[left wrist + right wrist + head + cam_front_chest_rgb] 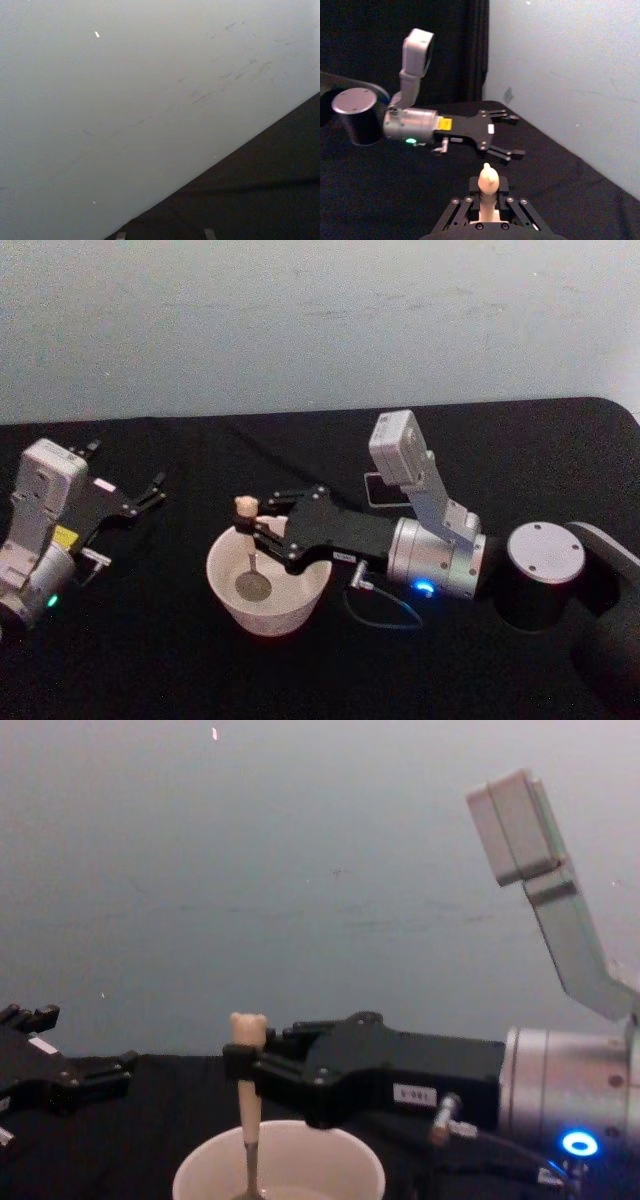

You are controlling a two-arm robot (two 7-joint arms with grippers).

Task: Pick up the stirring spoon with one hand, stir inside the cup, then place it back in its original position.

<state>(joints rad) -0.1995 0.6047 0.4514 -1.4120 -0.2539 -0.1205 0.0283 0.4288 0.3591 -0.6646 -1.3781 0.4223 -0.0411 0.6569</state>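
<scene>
Now the right gripper (pixel 250 525) clamps the stirring spoon (pixel 243 510) upright in the cup (pixel 275 618). By the table's (pixel 150 660) left edge, the left gripper (pixel 128 466) gapes, holding nothing.

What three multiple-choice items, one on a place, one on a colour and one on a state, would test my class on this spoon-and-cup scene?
1. Where is the bowl of the stirring spoon?
A. lying outside the cup
B. inside the cup
C. hanging clear above the cup

2. What colour is the light behind the right gripper?
A. blue
B. red
C. white

3. What state is the left gripper in?
A. shut on the stirring spoon
B. shut on the cup
C. open, holding nothing

Answers:
1 B: the right gripper holds the handle upright and the spoon's bowl sits at the cup's bottom.
2 A: a blue glow shows on the silver wrist.
3 C: its fingers stand spread apart, off to the left of the cup.
</scene>
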